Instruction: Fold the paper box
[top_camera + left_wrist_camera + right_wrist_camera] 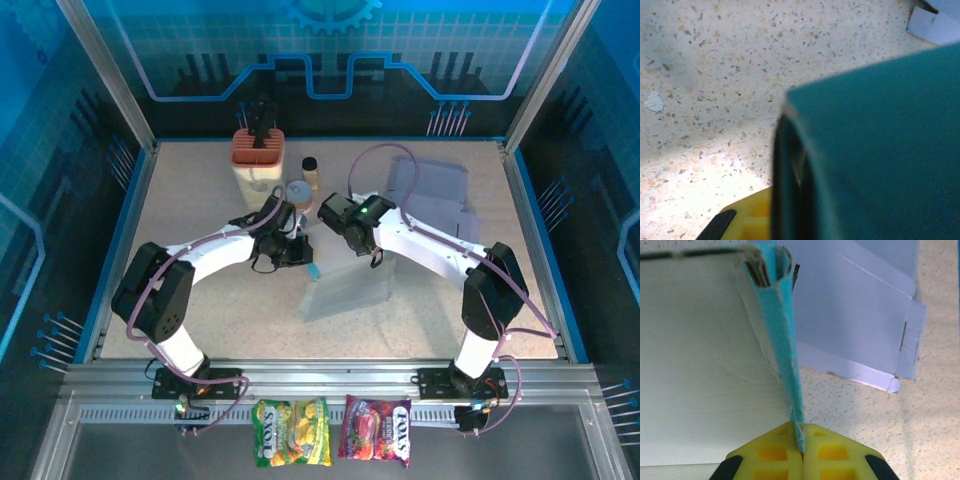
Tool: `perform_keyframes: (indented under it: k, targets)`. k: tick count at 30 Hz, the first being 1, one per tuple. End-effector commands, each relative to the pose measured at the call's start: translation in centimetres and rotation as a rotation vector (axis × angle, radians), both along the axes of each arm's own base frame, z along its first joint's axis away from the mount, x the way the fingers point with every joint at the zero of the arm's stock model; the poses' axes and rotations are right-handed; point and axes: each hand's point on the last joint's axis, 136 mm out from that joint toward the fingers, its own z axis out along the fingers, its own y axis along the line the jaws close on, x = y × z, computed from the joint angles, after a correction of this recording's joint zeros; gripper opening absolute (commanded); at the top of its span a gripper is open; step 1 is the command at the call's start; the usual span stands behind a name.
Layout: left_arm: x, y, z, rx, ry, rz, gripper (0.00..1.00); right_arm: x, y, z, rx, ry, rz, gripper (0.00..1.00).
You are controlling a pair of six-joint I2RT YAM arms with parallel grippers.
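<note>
Lying near the middle of the speckled table [190,215], the paper box [345,292] is a pale, partly raised sheet whose long axis runs roughly left to right, its near edge tilted a little toward the left arm's side. Both arms meet over its far edge. The right gripper [801,452] has its yellow fingers [832,455] pressed together on a thin teal flap of the box, which stands up on edge between them and runs straight away from the camera, a white panel spreading off to its left. The left gripper [300,255] sits at the box's far left corner; from its wrist camera a blurred teal panel [880,150] crowds the lens with a bit of yellow finger [752,217] beneath, the jaws almost fully closed, though I cannot tell whether they actually pinch the card. Behind the right arm a stack of flat pale cardboard blanks [430,195] lies well apart. A tall container with an orange lid [257,155] and two small jars [303,180] stand farther back, leaving bare tabletop on the near side.
</note>
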Motion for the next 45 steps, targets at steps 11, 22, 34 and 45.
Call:
perform_keyframes:
  k: [11,22,34,45]
  targets:
    - [0.7,2.2,-2.6,0.132,-0.059,0.128,0.18,-0.3,-1.8,-0.6,-0.033,-0.022,-0.087,0.00]
    - [1.7,2.2,-2.3,0.142,-0.113,0.148,0.09,-0.5,-1.8,-1.6,-0.033,0.018,-0.084,0.00]
    - [0.7,4.7,-3.9,0.412,-0.028,0.251,0.00,-0.5,-3.2,-4.1,-0.055,0.113,-0.140,0.00]
    - [0.6,5.4,-4.3,0.519,-0.027,0.289,0.00,-0.3,-2.9,-5.7,-0.049,0.166,-0.147,0.00]
